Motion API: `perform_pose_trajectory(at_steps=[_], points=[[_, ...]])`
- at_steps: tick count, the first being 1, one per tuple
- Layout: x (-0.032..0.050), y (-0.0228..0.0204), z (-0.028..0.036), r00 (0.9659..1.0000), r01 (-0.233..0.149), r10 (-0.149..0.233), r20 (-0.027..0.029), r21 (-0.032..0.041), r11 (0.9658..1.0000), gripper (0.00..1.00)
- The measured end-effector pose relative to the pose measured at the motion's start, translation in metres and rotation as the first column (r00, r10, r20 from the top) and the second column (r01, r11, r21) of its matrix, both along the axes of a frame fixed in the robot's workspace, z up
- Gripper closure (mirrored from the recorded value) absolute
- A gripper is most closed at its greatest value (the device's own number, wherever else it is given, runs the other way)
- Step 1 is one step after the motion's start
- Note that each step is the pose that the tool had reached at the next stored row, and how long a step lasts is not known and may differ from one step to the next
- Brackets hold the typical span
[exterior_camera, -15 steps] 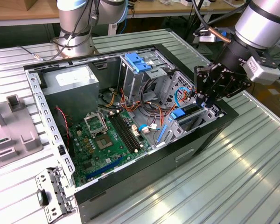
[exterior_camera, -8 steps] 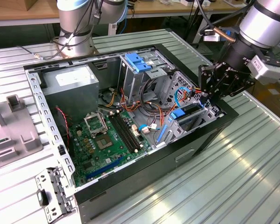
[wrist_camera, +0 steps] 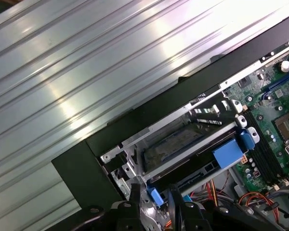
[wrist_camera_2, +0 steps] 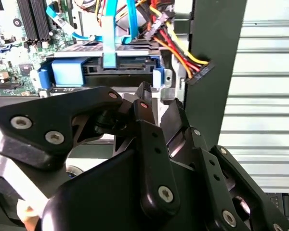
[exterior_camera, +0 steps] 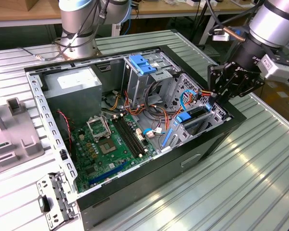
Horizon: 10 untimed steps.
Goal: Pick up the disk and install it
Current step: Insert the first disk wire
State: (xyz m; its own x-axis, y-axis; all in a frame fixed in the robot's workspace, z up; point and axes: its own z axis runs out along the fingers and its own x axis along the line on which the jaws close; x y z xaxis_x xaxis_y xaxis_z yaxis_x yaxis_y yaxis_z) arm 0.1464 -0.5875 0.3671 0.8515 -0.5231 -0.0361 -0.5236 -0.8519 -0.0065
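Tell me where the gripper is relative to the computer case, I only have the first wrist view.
Observer: In the exterior view the gripper hangs over the case's edge on the exterior view's right, above the drive cage.
Operator: Where is the disk?
Observer: In the second wrist view the disk, in its blue carrier, sits in the cage just ahead of the gripper, with a blue cable running to its edge.
Operator: Anything at the other end of the case?
Observer: The exterior view shows a grey metal box in the far corner.
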Motion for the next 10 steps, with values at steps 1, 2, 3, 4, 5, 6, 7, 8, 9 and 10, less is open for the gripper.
perform_pose_trajectory(at_steps=[1, 2, 3, 4, 5, 6, 7, 8, 9, 10], points=[[0.0015, 0.0003, -0.0001, 1.0, 0.0, 0.0, 0.0, 0.0001, 1.0, 0.64], [0.0029, 0.0005, 0.0, 1.0, 0.0, 0.0, 0.0, 0.0001, 1.0, 0.64], [0.0046, 0.0006, -0.0001, 1.0, 0.0, 0.0, 0.0, 0.0001, 1.0, 0.64], [0.0072, 0.0008, -0.0001, 1.0, 0.0, 0.0, 0.0, 0.0001, 1.0, 0.64], [0.0106, 0.0011, 0.0, 1.0, 0.0, 0.0, 0.0, 0.0001, 1.0, 0.64], [0.0122, 0.0014, 0.0, 1.0, 0.0, 0.0, 0.0, 0.0001, 1.0, 0.64], [0.0132, 0.0015, 0.0, 1.0, 0.0, 0.0, 0.0, 0.0001, 1.0, 0.64], [0.0149, 0.0017, 0.0, 1.0, 0.0, 0.0, 0.0001, 0.0, 1.0, 0.64], [0.0161, 0.0021, 0.0, 1.0, 0.001, -0.001, 0.0, 0.0001, 1.0, 0.64], [0.0171, 0.0025, -0.0001, 1.0, 0.001, -0.001, 0.0, 0.0002, 1.0, 0.64]])
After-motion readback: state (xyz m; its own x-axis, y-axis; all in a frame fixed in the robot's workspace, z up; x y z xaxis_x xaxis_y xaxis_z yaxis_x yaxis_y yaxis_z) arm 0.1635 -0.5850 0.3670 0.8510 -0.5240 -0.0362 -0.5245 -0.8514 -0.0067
